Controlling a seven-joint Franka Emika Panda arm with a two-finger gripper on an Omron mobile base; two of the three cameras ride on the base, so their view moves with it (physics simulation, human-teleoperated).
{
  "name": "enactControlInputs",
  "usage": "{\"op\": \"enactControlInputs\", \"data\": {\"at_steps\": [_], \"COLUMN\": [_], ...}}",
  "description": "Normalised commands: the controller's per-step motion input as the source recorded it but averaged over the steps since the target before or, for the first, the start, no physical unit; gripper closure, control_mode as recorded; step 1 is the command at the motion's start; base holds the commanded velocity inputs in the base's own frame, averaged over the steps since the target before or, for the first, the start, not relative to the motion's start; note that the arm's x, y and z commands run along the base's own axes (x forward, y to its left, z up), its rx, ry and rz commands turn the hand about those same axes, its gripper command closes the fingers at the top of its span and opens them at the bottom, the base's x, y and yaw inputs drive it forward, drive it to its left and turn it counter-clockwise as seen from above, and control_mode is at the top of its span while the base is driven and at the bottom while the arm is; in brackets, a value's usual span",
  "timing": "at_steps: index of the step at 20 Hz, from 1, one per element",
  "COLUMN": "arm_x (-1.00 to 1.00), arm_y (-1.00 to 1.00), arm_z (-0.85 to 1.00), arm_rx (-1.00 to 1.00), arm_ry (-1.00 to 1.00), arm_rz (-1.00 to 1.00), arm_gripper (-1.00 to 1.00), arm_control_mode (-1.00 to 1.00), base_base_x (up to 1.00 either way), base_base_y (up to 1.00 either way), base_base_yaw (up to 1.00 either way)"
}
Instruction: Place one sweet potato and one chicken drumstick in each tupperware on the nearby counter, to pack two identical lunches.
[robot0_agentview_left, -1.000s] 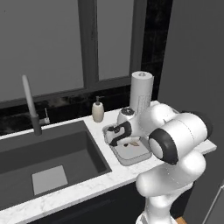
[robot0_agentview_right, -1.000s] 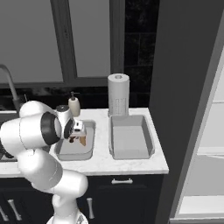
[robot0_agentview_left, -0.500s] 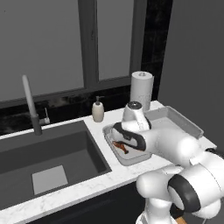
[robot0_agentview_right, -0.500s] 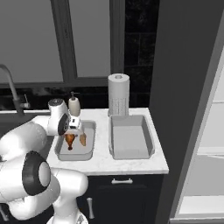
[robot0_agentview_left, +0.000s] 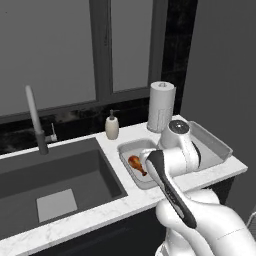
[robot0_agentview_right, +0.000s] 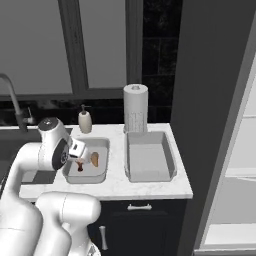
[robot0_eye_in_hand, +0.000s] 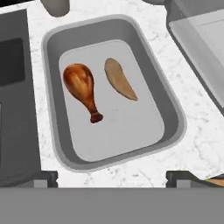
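A drumstick (robot0_eye_in_hand: 83, 89) and a sweet potato (robot0_eye_in_hand: 120, 79) lie side by side, apart, on the floor of the left tupperware (robot0_eye_in_hand: 175, 114), the drumstick toward 9 o'clock and the potato toward 1 o'clock in the hand view. The gripper (robot0_eye_in_hand: 111, 178) hangs above the tray's near rim, its two dark tips at the bottom edge standing wide apart with nothing between them.

From the right base view the tray sits on the counter (robot0_agentview_right: 150, 187) beside the sink (robot0_agentview_left: 60, 175), with the second tupperware (robot0_agentview_right: 149, 159) just to its 3 o'clock, bare inside. A soap bottle (robot0_agentview_right: 85, 121) and a paper towel roll (robot0_agentview_right: 135, 108) stand behind them at 12 o'clock, the tap (robot0_agentview_left: 36, 120) farther off at the sink's back.

By the look of it the first lunch is packed and the task stands about halfway. The next move appears to call for fetching another potato or drumstick for the bare tray; neither spare item is seen on the counter, so the arm would likely have to lift clear and turn toward the shelves at the right edge of the right base view.
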Motion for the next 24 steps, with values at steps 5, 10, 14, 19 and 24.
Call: {"op": "enactControlInputs", "data": {"at_steps": [5,10,14,19,24], "arm_x": [-1.00,0.00,0.00,0.00,0.00], "arm_y": [0.00,0.00,0.00,0.00,0.00], "arm_z": [0.49,0.00,0.00,0.00,0.00], "arm_rx": [-0.02,0.00,0.00,0.00,0.00], "arm_ry": [-0.31,0.00,0.00,0.00,0.00], "arm_rz": [0.00,0.00,0.00,0.00,0.00], "arm_gripper": [-1.00,-1.00,-1.00,-1.00,-1.00], "arm_control_mode": [-1.00,1.00,1.00,1.00,1.00], "base_base_x": [0.00,-1.00,-1.00,-0.86,-0.33], "base_base_y": [0.00,-0.12,-0.76,-1.00,-1.00], "base_base_yaw": [0.00,0.00,-0.08,-0.20,-0.16]}}
